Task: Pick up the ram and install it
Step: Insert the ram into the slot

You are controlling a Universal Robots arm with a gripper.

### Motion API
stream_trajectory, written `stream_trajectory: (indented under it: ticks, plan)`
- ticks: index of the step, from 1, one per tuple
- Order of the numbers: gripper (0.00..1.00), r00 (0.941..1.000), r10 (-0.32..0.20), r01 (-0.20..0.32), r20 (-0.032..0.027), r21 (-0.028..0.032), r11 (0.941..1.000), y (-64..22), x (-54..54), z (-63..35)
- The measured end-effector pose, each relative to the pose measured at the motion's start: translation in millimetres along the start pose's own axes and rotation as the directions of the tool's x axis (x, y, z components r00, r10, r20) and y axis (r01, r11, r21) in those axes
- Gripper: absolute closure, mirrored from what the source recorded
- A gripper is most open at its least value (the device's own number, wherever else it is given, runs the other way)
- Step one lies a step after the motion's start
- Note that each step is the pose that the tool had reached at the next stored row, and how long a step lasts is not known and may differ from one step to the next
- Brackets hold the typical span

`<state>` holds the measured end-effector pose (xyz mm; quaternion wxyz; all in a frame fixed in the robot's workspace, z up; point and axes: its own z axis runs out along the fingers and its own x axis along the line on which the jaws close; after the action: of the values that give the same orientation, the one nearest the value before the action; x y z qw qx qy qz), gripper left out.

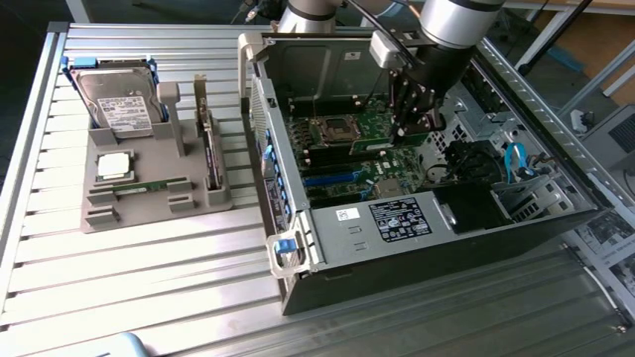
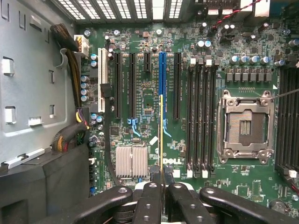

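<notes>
On the worktop (image 1: 149,282), off the computer case (image 1: 417,275) toward the exterior view's left, a grey holder (image 1: 149,212) carries the hard drive (image 1: 119,108) and the square processor chip (image 1: 114,165). Both are well apart from the work.

Inside the case, the hand (image 1: 415,135) hangs low over the motherboard (image 2: 149,107). It is closed on the ram (image 2: 161,140), which the wrist view shows edge-on as a thin line running out from between the fingers (image 2: 180,200). The stick is in the air inside the case, not yet seated.

In the wrist view its edge lines up with the blue slot (image 2: 162,74), while the long black memory slots (image 2: 202,116) lie beside the processor socket (image 2: 245,126).

- **Wrong slot:** If the stick comes down where it hangs, it would likely meet the wrong slot or bare board.
- **Tilt:** A narrow pinch on so long a board could let it tilt, so that one end enters first and jams.
- **Open socket:** Its exposed contacts sit just beside the memory slots, and a drift that way could damage them.

The case is open on top, so there is free room above. Toward the exterior view's left the case wall stands close to the board. Toward the right the blue cable (image 1: 514,160) and dark drive housing crowd the case, leaving the hand little sideways room.
</notes>
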<state>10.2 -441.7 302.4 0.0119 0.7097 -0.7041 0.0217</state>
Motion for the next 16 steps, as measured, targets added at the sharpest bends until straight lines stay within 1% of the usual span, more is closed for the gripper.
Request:
stream_trajectory:
  ticks: [16]
  plan:
    - [0.88, 1.0000, 0.000, 0.000, -0.0001, 0.0000, 1.0000, 0.6, -0.2, 3.9]
